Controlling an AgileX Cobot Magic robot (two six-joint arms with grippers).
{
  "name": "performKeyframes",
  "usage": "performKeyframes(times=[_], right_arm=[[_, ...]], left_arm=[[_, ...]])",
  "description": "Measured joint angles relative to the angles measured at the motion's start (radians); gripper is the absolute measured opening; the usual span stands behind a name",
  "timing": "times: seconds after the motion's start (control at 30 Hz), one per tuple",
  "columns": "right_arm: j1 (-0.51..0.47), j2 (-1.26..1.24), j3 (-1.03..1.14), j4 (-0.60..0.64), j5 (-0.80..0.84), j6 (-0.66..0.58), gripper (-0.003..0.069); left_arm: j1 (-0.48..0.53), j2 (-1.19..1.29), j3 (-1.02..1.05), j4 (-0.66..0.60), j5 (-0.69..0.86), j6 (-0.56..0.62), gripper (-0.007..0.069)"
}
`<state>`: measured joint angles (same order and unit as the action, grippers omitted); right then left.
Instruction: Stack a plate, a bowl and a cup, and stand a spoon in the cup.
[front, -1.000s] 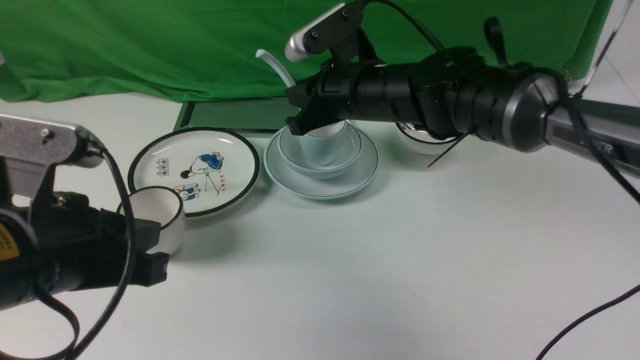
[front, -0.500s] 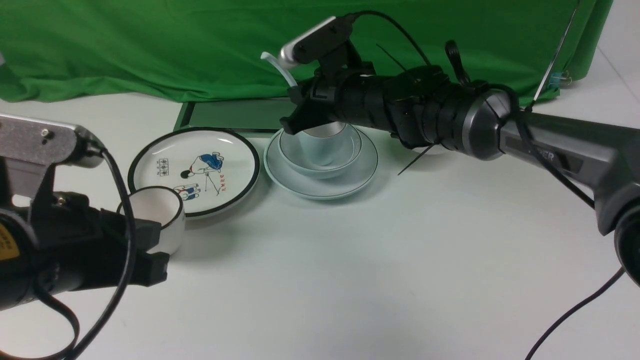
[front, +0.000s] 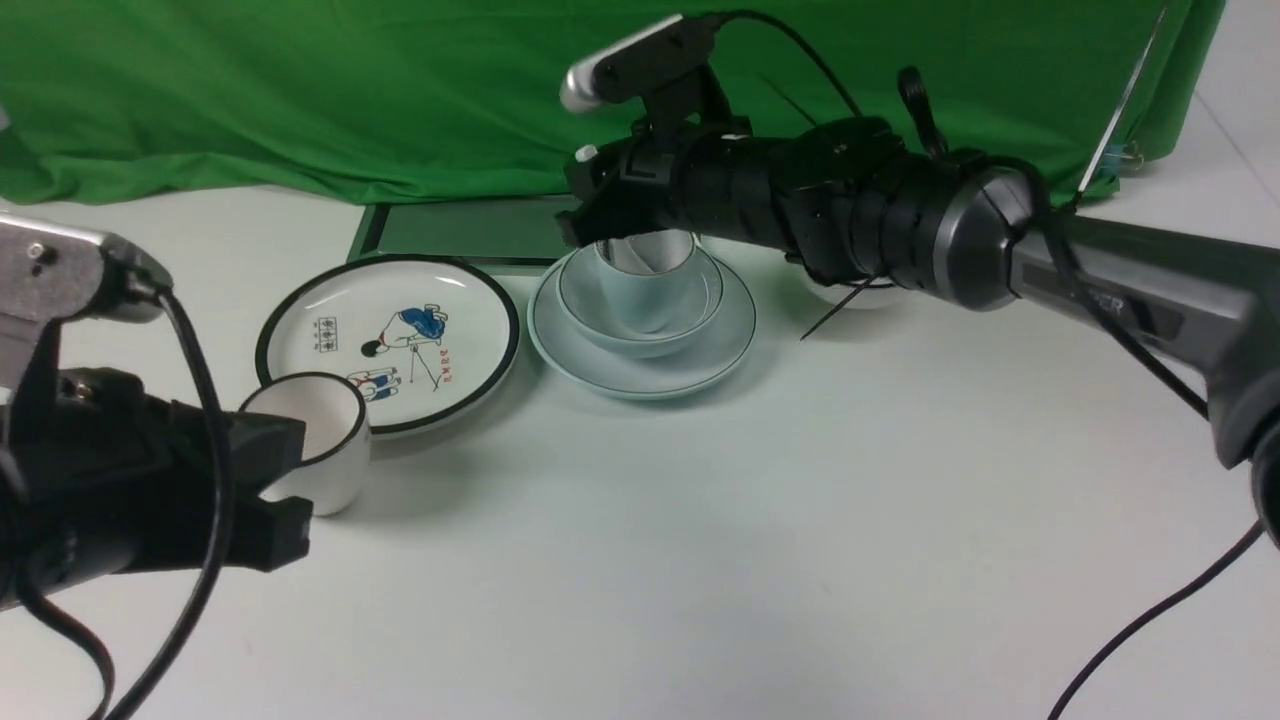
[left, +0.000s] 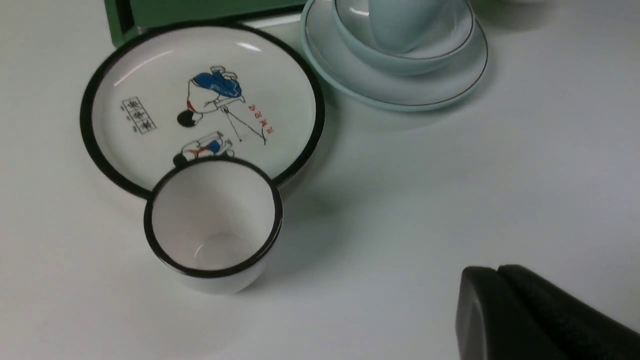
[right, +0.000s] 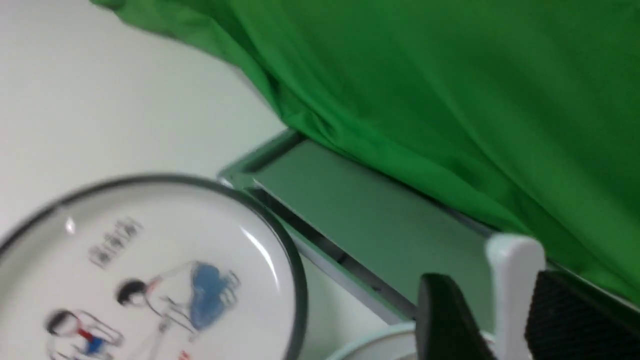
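Observation:
The pale blue-green plate lies at the back centre with the bowl on it and the cup standing in the bowl. My right gripper hovers just over the cup's rim. Its jaws are apart, and the white spoon handle stands between them, with a gap on one side. From the front only the spoon's tip shows above the fingers. My left gripper is shut and empty, well above the table at the near left. The left wrist view shows the plate, bowl and cup.
A white black-rimmed plate with a cartoon figure lies left of the stack. A white black-rimmed cup stands at its near edge, close to my left gripper. A green board and green cloth lie behind. A small white bowl sits behind the right arm.
The right gripper's jaws have parted and the spoon handle has dropped lower, toward the cup. The left arm has drifted slightly left.

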<state>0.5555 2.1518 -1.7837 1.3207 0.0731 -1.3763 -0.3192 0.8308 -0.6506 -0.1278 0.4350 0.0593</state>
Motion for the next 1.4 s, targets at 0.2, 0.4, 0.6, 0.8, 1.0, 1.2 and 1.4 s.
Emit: performKeyframes(times=[0.2, 0.4, 0.6, 0.8, 1.0, 1.2, 1.4], right_arm=[[0.0, -0.253, -0.003, -0.473, 0.264, 0.414, 0.0094], [0.0, -0.47, -0.006, -1.065, 0.798, 0.91, 0.0013], [0.0, -0.699, 0.201, -1.29, 1.074, 1.075, 0.0013], [0.0, -0.975, 0.559, -1.299, 0.869, 1.106, 0.0013], [0.0, -1.31, 1.042, -1.3, 0.356, 1.118, 0.0013], [0.0, -1.463, 1.315, -1.3, 0.063, 1.122, 0.0016], [0.0, -1.489, 1.481, -1.3, 0.017, 1.128, 0.0025]], left_arm=[[0.0, -0.155, 0.0, 0.007, -0.024, 0.115, -0.0036], [0.0, -0.334, 0.035, 0.062, -0.104, 0.183, -0.0036], [0.0, -0.464, 0.187, 0.077, -0.267, 0.182, -0.0036], [0.0, -0.475, 0.227, 0.093, -0.339, 0.184, -0.0035], [0.0, -0.475, 0.23, 0.11, -0.34, 0.184, -0.0031], [0.0, -0.475, 0.23, 0.111, -0.34, 0.184, -0.0031], [0.0, -0.475, 0.23, 0.111, -0.34, 0.184, -0.0031]])
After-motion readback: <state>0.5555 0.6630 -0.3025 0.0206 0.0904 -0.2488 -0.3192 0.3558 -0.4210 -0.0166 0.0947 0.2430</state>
